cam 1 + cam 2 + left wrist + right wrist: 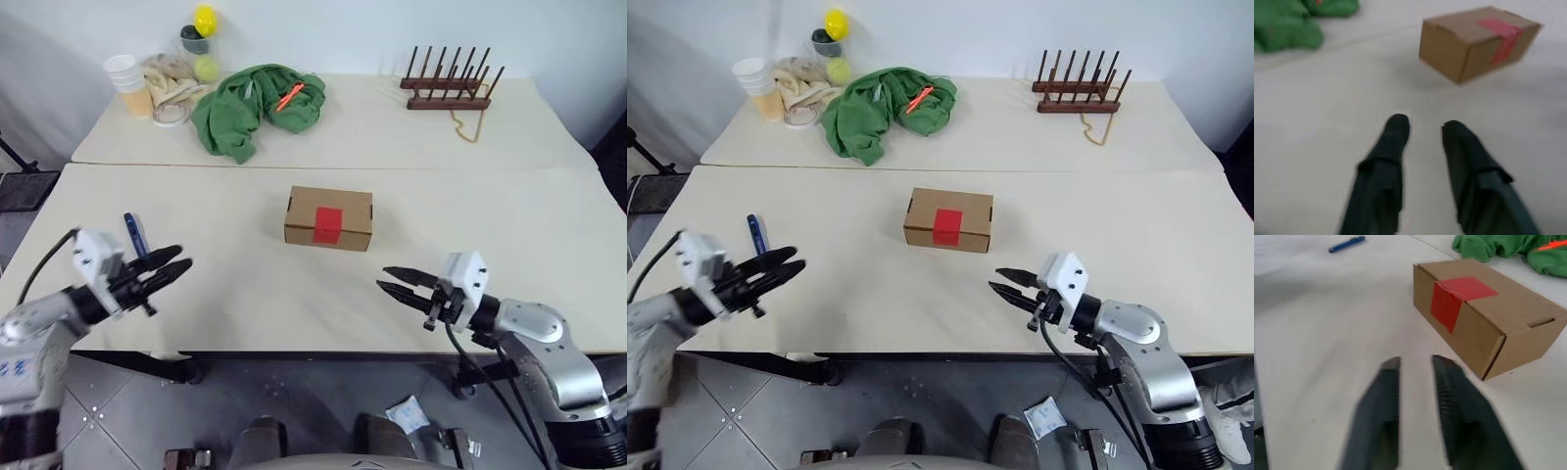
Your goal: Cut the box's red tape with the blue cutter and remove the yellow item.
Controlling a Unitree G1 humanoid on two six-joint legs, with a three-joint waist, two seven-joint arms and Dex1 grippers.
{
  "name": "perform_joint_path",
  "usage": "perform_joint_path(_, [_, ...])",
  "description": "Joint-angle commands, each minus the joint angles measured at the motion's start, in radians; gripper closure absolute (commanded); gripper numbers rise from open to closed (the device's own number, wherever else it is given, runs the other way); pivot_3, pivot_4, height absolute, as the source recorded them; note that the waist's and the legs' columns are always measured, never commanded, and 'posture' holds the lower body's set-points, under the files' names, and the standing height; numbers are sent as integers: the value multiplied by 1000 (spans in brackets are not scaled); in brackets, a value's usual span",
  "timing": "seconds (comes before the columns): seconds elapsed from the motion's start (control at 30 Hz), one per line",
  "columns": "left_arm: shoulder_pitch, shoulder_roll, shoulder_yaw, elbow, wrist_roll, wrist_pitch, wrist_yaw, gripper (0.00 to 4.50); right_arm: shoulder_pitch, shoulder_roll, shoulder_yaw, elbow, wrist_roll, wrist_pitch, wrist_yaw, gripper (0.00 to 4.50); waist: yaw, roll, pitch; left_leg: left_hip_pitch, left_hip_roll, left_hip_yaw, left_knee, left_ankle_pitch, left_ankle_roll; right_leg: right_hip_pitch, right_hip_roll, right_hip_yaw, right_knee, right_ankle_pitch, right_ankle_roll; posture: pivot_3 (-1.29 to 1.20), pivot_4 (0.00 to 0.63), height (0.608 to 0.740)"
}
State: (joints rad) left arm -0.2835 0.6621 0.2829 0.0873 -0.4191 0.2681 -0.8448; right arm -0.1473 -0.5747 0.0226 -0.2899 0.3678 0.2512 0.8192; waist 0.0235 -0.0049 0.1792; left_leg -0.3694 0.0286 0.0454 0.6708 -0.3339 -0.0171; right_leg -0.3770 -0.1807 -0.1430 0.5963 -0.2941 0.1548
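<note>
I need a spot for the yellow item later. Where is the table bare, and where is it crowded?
Bare: the near table between the box and both grippers, and right of the box. Crowded: the far-left corner, with green cloth, cups and balls.

Honestly there's nothing I can read anywhere here. The box [329,219] is plain brown cardboard with no print or logo on the faces I can see, and the red tape [327,223] on it is just a blank red patch. The blue cutter [134,235] is too small for me to make out any marking or brand on it.
</note>
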Motion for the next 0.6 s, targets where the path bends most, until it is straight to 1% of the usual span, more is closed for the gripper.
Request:
perform_joint_path(0.03, [-153, -42, -101, 151, 113, -66, 59, 4438, -45, 27, 45, -3, -41, 44, -48, 4500, -1, 0, 0, 0, 0, 0, 0, 0, 0, 0, 0, 0, 0, 0, 0, 0, 150, 740])
perform_joint_path(0.2, [-415, -140, -177, 435, 202, -131, 133, 4473, -102, 82, 102, 14, -86, 128, -124, 4500, -5, -1, 0, -1, 0, 0, 0, 0, 0, 0, 1, 0, 0, 0, 0, 0, 150, 740])
perform_joint_path(0.27, [-516, -181, -206, 558, 250, -178, 176, 4473, -124, 103, 99, 32, -110, 138, -164, 4500, -3, -1, 0, -1, 0, 0, 0, 0, 0, 0, 1, 0, 0, 0, 0, 0, 150, 740])
perform_joint_path(0.33, [-639, -225, -205, 710, 286, -223, 271, 4473, -139, 98, 71, 25, -118, 180, -196, 4500, -2, -1, 0, -2, 0, 1, 1, 0, 0, 0, 1, 0, -1, 0, 1, 0, 150, 740])
perform_joint_path(0.4, [-724, -252, -201, 828, 309, -269, 335, 4473, -144, 86, 61, 11, -115, 217, -201, 4500, -1, -2, 1, -2, 0, 0, 2, 0, 0, 0, 0, -1, -1, 0, 1, 0, 150, 740])
perform_joint_path(0.53, [-839, -305, -221, 1015, 350, -379, 356, 4473, -145, 90, 81, -11, -95, 257, -180, 4500, -2, -2, 1, -2, 0, 0, 1, 0, 1, 0, 0, -1, -1, 1, 1, 0, 150, 740])
perform_joint_path(0.6, [-883, -331, -240, 1083, 378, -403, 356, 4473, -147, 99, 90, -15, -89, 270, -176, 4500, -3, -2, 1, -2, 0, 1, 0, 0, 1, -1, 0, -1, -2, 1, 1, 0, 150, 740])
